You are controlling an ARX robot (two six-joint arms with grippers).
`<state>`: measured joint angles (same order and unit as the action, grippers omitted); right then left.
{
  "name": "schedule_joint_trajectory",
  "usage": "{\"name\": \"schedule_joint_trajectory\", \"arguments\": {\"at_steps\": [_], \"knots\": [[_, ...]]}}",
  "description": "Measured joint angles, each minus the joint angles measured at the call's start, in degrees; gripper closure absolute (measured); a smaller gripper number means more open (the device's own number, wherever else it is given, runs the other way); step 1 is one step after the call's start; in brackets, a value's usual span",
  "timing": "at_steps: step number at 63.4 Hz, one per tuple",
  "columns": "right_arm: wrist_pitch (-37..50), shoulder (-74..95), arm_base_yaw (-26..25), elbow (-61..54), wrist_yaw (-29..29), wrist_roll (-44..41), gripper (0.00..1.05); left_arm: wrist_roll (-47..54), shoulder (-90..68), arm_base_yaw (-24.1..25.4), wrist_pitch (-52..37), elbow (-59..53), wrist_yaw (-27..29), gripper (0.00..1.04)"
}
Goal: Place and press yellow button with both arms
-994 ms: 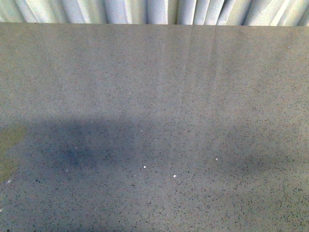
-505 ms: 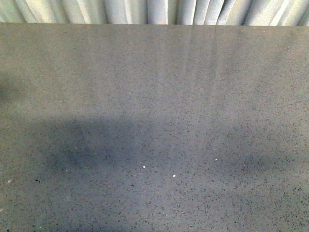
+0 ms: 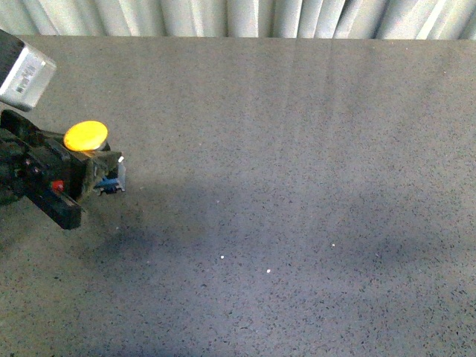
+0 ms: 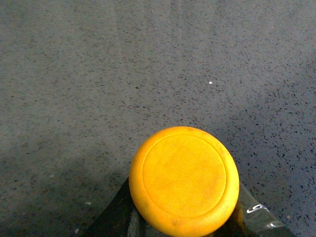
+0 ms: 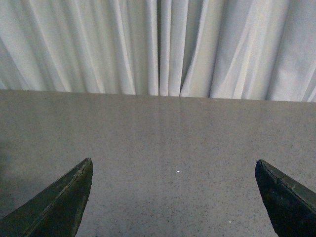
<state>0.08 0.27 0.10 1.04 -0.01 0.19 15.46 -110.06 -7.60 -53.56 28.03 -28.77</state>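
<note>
At nine o'clock over the table (image 3: 297, 186), the yellow button (image 3: 85, 136) is held clamped in the left gripper (image 3: 95, 172). The right gripper (image 5: 173, 162) is spread wide and empty. Placing and pressing are judged not yet done.

Grey speckled tabletop (image 3: 297, 149), fine dark flecks all over, flat matte finish. Three tiny white specks (image 3: 268, 271) sit on it near the front middle. Soft dark shadows fall across the front half.
</note>
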Motion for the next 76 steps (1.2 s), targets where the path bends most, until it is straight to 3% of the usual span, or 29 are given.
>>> {"name": "schedule_joint_trajectory", "arguments": {"at_steps": [31,48,76], "knots": [[0.0,0.0,0.0,0.0,0.0,0.0,0.09,0.8,-8.2,-9.2,-5.0,3.3,4.1,0.8],[0.0,0.0,0.0,0.0,0.0,0.0,0.09,-0.2,-11.0,-11.1,-6.4,4.7,4.9,0.8],[0.0,0.0,0.0,0.0,0.0,0.0,0.09,1.7,-4.1,-8.9,-3.0,0.4,3.5,0.1]]}}
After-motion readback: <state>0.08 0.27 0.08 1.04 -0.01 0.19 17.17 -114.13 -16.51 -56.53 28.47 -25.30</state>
